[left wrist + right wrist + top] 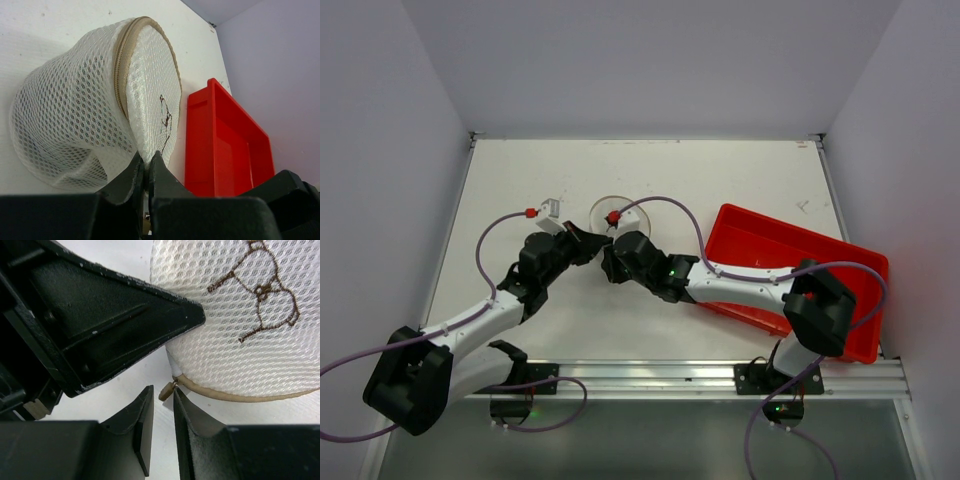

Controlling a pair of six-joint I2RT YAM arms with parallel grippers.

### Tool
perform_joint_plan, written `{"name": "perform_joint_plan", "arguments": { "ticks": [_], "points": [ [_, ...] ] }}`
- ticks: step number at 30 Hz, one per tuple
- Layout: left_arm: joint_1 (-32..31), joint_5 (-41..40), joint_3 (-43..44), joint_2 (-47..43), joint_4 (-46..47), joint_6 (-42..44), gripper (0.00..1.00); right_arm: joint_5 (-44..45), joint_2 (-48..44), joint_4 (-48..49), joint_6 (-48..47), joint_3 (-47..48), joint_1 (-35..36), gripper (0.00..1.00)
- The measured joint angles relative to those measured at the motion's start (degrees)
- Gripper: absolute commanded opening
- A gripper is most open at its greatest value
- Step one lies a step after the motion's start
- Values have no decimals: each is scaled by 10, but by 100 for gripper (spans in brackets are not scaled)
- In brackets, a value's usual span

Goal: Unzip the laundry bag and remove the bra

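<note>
The mesh laundry bag sits mid-surface, left of the red tray. The left pincer is clenched on its mesh; the right pincer stands narrowly parted at the zip pull, grip impossible to tell

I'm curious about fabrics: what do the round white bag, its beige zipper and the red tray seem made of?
The laundry bag: soft white mesh fabric, probably synthetic, with see-through holes. Its zipper: tan woven tape; teeth material unclear. The red tray: rigid, smooth, glossy plastic, judging by moulded walls.
</note>
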Motion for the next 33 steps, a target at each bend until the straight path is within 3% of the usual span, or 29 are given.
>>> {"name": "perform_joint_plan", "arguments": {
  "ticks": [8,33],
  "points": [
    [0,-2,0,0,0,0,0,34,0,-12,11,9,3,15],
    [0,-8,0,0,-4,0,0,54,5,-14,21,13,14,18]
  ]
}}
